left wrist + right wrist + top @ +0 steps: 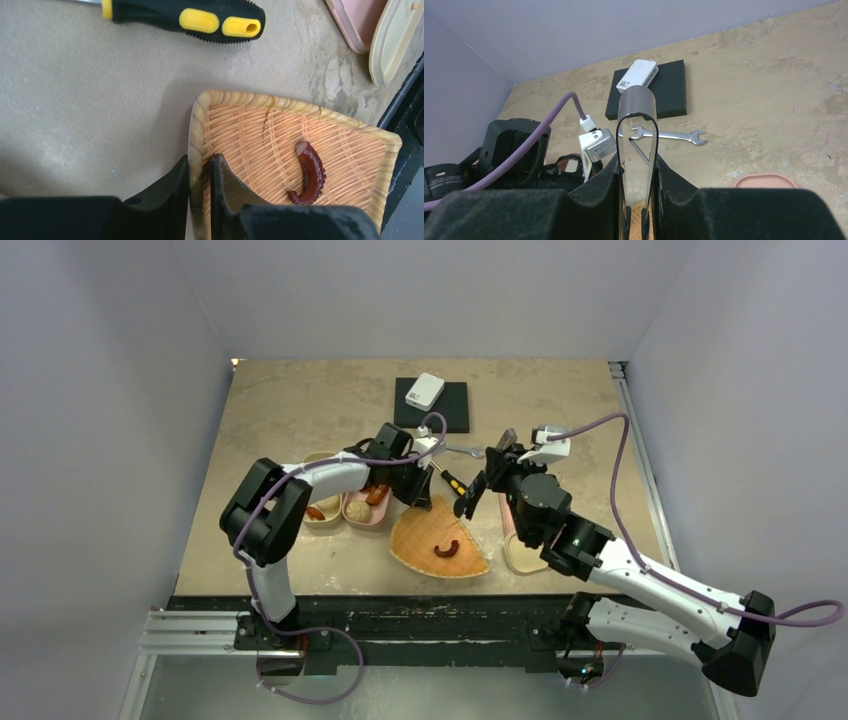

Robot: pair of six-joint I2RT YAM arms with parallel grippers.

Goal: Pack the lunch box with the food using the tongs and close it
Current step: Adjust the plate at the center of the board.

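1. The brown sausage [447,548] lies curled in the wicker tray [415,530] by the counter [300,410]'s near edge, its long axis roughly along that edge.
2. It sits just nearward of the tongs [470,498], which my right gripper [636,165] clamps narrowly.
3. My left gripper [200,162] pinches the tray's far-left rim.

A basket [412,540] is sitting on the tabletop [300,410], near the front edge. A sausage [446,548] is lying in it. The tongs [636,107] are hanging above its back edge. The lunch box [365,524] is sitting just left of the basket, with food [376,495] in it. Lids [520,558] are lying just right. A screwdriver [452,483] and a wrench [462,450] are lying behind the basket. Farther back, a small box [424,391] is resting on a flat pad [452,416].
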